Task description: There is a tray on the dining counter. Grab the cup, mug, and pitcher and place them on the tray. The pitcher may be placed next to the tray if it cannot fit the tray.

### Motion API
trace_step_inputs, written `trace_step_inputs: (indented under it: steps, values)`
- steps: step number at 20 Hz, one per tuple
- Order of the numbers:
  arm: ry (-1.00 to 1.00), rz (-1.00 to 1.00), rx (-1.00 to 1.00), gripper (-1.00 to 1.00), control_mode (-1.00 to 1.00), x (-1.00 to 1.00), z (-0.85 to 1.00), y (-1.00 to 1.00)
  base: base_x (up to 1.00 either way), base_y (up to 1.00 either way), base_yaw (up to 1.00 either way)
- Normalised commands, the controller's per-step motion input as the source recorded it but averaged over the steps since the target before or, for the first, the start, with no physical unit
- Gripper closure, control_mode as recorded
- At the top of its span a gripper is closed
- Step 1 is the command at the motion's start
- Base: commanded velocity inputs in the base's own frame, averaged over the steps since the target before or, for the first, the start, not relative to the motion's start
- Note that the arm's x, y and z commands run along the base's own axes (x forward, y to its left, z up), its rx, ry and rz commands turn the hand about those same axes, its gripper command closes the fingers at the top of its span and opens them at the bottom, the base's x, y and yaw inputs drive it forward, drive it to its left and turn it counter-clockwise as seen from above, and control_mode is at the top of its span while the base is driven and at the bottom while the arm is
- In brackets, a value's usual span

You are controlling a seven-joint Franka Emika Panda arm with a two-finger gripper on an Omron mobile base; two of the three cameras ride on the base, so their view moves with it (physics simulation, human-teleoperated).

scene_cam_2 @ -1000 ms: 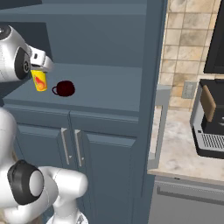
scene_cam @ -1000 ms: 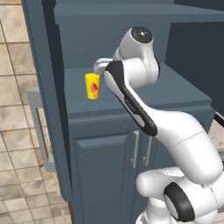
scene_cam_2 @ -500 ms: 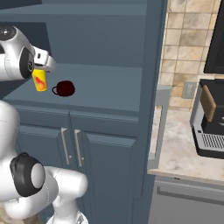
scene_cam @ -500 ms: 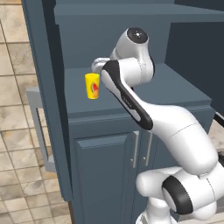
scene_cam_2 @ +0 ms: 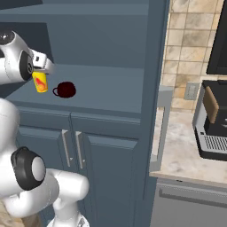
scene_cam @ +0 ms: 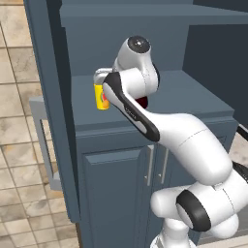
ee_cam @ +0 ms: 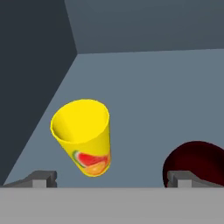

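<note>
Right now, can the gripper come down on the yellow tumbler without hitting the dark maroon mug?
Probably yes. The gripper is open above the yellow tumbler; the dark maroon mug stands apart beside it, though near one fingertip.

No readable text; the cup (ee_cam: 85, 135) bears only a fruit picture.

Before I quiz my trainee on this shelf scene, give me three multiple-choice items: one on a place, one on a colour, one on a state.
1. Where does the cup stand?
A. on a tray
B. on the cabinet shelf
C. on the floor

2. What colour is the mug?
A. dark maroon
B. bright blue
C. white

3. How is the gripper?
A. shut on the cup
B. shut on the mug
C. open, holding nothing

Key:
1 B, the cup rests on the cabinet shelf.
2 A, the mug beside it is dark maroon.
3 C, the gripper has its fingertips spread wide above the cup.
</note>
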Motion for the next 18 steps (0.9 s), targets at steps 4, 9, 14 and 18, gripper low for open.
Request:
trace_step_inputs:
  steps: [4, 9, 14, 18]
  values:
    - [0.00, 0.00, 0.00, -1.00, -1.00, 0.13, -0.12, 0.11, 0.00, 0.00, 0.00]
    - [0.00, 0.00, 0.00, -1.00, -1.00, 0.12, -0.02, 0.01, 0.00, 0.00, 0.00]
    - [0.00, 0.00, 0.00, -1.00, -1.00, 0.12, 0.00, 0.00, 0.00, 0.00, 0.00]
    - [0.00, 0.00, 0.00, -1.00, -1.00, 0.17, 0.00, 0.00, 0.00, 0.00, 0.00]
